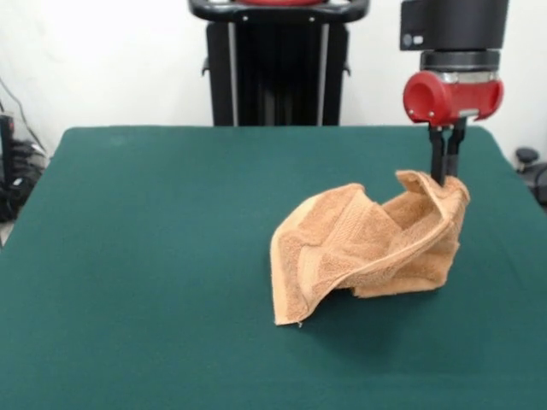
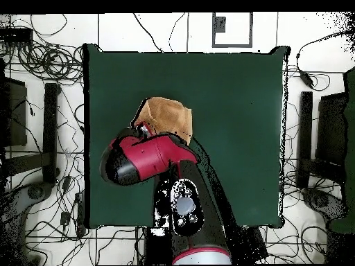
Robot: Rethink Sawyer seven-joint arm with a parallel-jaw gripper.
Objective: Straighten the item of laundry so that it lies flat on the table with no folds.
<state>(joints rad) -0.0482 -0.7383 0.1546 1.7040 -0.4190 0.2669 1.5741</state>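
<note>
1. Orange-tan terry is seen bunched on the dark green felt surface: the towel lies right of centre in the front view, well inside the edges, and is far from flat.
2. One edge of the towel is raised into a peak at its far right side, and the rest slopes down from there in a tent-like fold whose lower left corner rests on the felt.
3. The gripper is set at that peak; its fingers are drawn together on the raised towel edge, so the cloth is judged to be pinched and lifted.
4. In the overhead view the towel is partly hidden by the red arm, and the grip itself cannot be checked there.
5. The step in hand is judged to be the unfolding pull: a grasped edge is being used to open the doubled layers.
6. The next move calls for the held edge to be carried away from the resting corner, low over the surface, until the fold is drawn out, and only then released.
</note>
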